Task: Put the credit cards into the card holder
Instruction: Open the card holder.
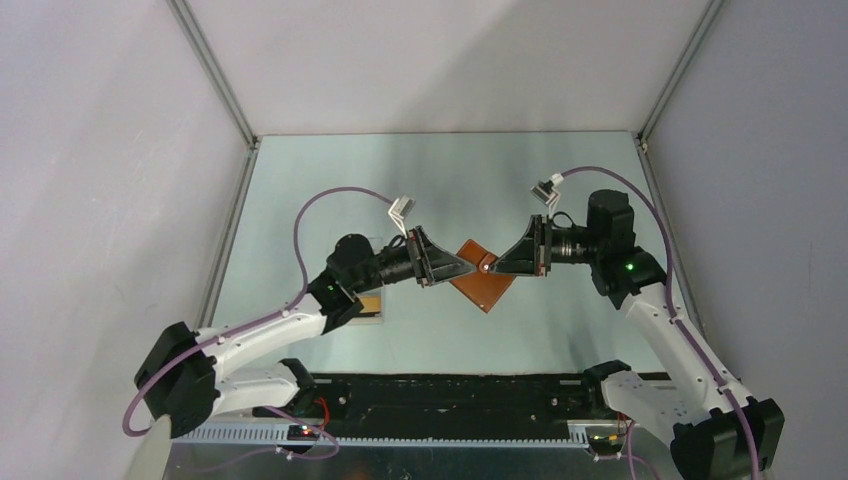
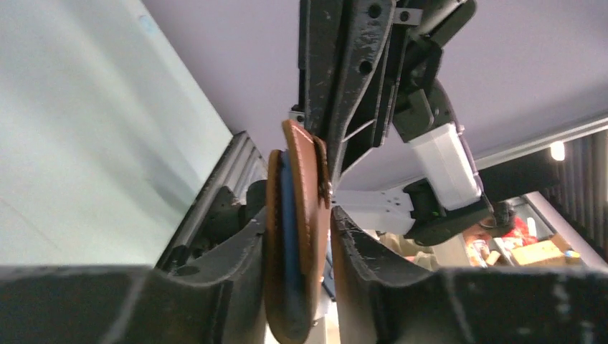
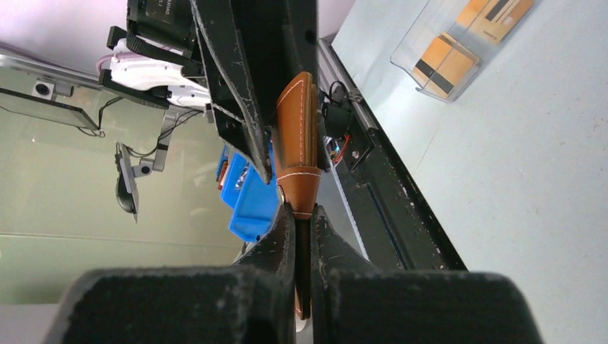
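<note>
White lettering on a black housing (image 3: 166, 10) above the card holder (image 1: 487, 285) is showing in the right wrist view, but it is too cropped and blurred to read. Any print on the credit cards (image 3: 443, 63) is too small to tell.

A pale grey-green table (image 1: 560, 200) is lying under the card holder, and plain whitish walls (image 1: 440, 60) with metal corner posts are rising around it. A black rail (image 1: 450, 392) is running along the table edge nearer the camera than the holder. Past that edge a blue bin (image 3: 252, 204) is showing.

The card holder is folded brown leather with pale stitching, a grey-blue lining peeking out along its edge, and a tab (image 3: 301, 188) carrying a metal snap. It is being held flat between the two grippers, well above mid-table.

The right gripper (image 1: 497, 264) is reaching in from the holder's right. Its fingers (image 3: 276, 247) are pressing nearly together and pinching the tab.

The left gripper (image 1: 465, 268) is coming in from the holder's left, with its fingers (image 2: 229, 279) standing apart on either face of the holder. One looks flush against the leather and the other is just beside it. I cannot tell whether they are actually squeezing.

The orange-gold credit cards, with dark stripes showing, are lying in a clear plastic box (image 3: 430, 80) well to the left of the holder.
</note>
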`<state>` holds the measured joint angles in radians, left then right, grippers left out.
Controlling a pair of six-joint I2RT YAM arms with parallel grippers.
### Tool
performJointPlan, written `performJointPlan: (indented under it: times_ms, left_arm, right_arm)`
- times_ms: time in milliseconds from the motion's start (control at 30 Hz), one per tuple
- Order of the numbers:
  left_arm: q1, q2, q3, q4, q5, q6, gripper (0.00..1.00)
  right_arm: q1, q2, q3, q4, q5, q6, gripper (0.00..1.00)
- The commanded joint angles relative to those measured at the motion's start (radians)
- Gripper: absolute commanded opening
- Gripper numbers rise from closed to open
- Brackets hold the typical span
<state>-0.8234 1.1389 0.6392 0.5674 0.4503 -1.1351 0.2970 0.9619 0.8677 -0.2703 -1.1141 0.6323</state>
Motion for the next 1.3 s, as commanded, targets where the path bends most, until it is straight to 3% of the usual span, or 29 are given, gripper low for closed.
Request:
performJointPlan:
  times_ms: [0, 33, 67, 100, 133, 167, 233, 367, 433, 700, 933, 1267]
  left_arm:
    - [0.007, -0.004, -0.019, 0.137, 0.07, -0.065, 0.28]
    - [0.006, -0.008, -0.02, 0.138, 0.067, -0.068, 0.15]
    - [0.007, -0.01, -0.022, 0.138, 0.065, -0.069, 0.09]
    - [0.006, -0.012, -0.022, 0.138, 0.063, -0.071, 0.02]
    - [0.007, -0.015, -0.026, 0.138, 0.052, -0.075, 0.01]
    - [0.008, -0.017, -0.029, 0.137, 0.043, -0.078, 0.0]
    - [0.008, -0.019, -0.04, 0.12, 0.017, -0.093, 0.0]
    - [0.013, -0.025, -0.064, 0.047, -0.039, -0.133, 0.0]
    - [0.012, -0.033, -0.061, -0.009, -0.067, -0.145, 0.0]
    - [0.012, -0.054, -0.015, -0.211, -0.062, -0.215, 0.0]
    - [0.013, -0.059, 0.034, -0.3, -0.037, -0.224, 0.0]
    - [0.012, -0.078, 0.049, -0.327, -0.007, -0.219, 0.0]
  right_arm:
    - [0.005, -0.003, 0.004, 0.043, 0.044, 0.023, 0.0]
    - [0.006, -0.003, 0.004, 0.035, 0.055, 0.02, 0.0]
    - [0.005, -0.003, 0.005, 0.019, 0.077, 0.014, 0.01]
    - [0.003, -0.004, 0.005, 0.012, 0.088, 0.007, 0.13]
    - [0.004, -0.007, 0.005, 0.004, 0.109, 0.004, 0.2]
    - [0.003, -0.017, 0.005, 0.0, 0.134, -0.006, 0.35]
    - [0.003, -0.043, 0.007, -0.026, 0.191, -0.035, 0.56]
    - [0.01, -0.092, 0.038, -0.146, 0.331, -0.151, 0.87]
    - [0.031, -0.103, 0.065, -0.239, 0.401, -0.228, 0.97]
    - [0.228, -0.096, 0.138, -0.328, 0.634, -0.412, 0.99]
    - [0.448, -0.077, 0.151, -0.33, 0.868, -0.486, 0.92]
    - [0.616, -0.015, 0.165, -0.285, 1.13, -0.48, 0.76]
